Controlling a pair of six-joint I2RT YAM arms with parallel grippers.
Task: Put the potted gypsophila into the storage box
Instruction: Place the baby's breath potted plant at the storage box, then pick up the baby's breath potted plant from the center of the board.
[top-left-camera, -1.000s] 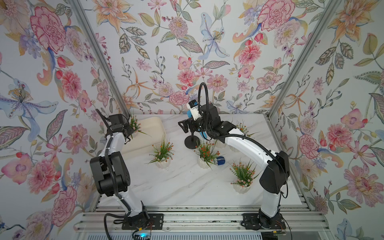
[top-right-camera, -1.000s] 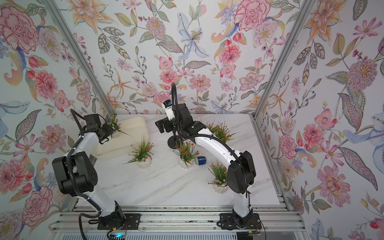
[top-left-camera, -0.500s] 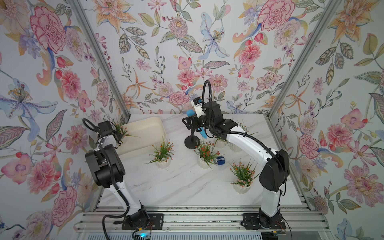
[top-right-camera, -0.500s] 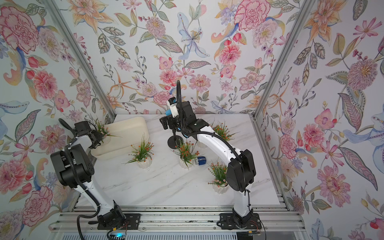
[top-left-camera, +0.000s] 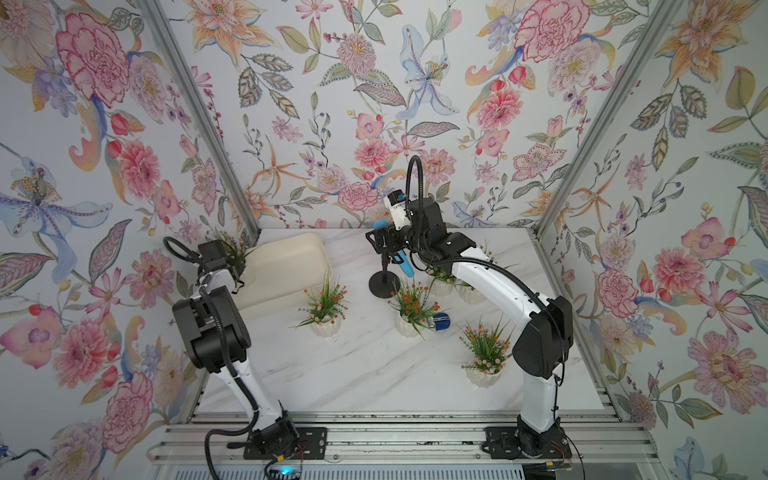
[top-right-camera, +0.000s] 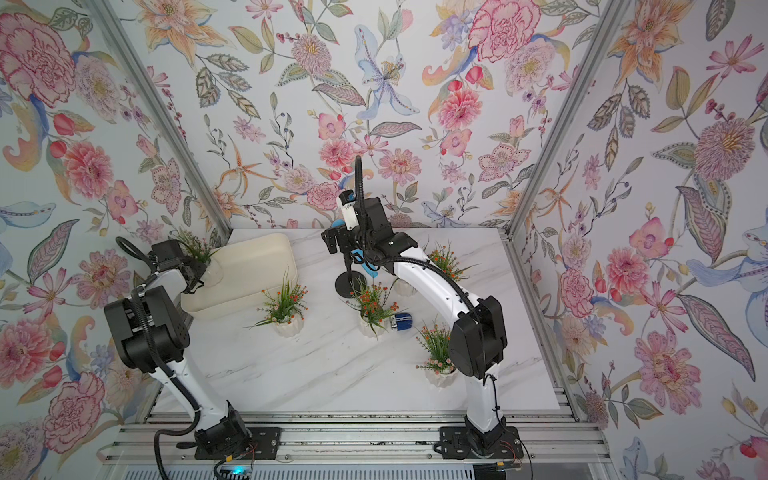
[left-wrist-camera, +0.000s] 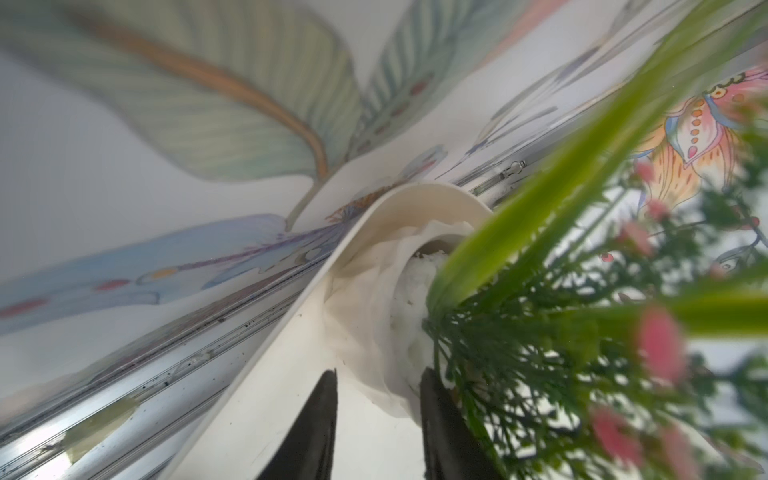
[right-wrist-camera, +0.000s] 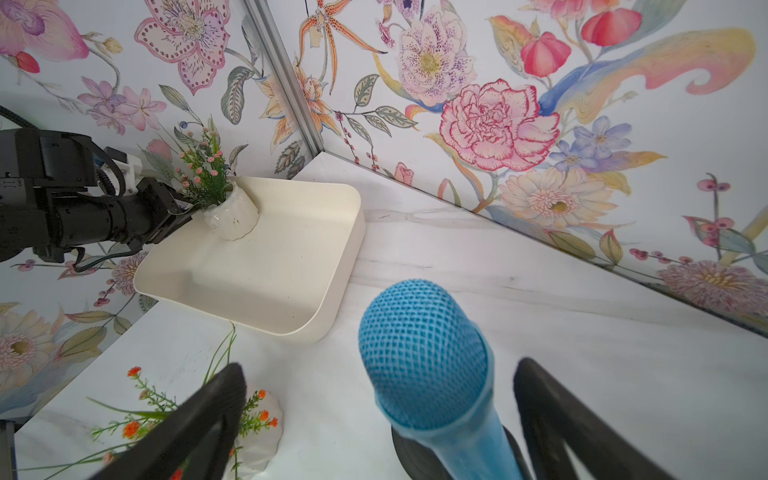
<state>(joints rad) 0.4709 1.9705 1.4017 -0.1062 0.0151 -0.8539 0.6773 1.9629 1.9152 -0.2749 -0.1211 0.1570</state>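
at the far left corner of the storage box (right-wrist-camera: 270, 270), your left pincer (left-wrist-camera: 378, 374) straddles the rim of a potted gypsophila (right-wrist-camera: 232, 216) leaning inside, fingers (left-wrist-camera: 316, 424) slightly parted. your right pincer (right-wrist-camera: 380, 365) is spread wide around the blue microphone (right-wrist-camera: 424, 353) without touching it.

The marble table (top-left-camera: 353, 374) carries a cream box (top-left-camera: 291, 266) upper left, several potted plants (top-left-camera: 325, 309) around mid-frame, a black microphone stand (top-left-camera: 384, 286) and a small blue object (top-left-camera: 441, 322).
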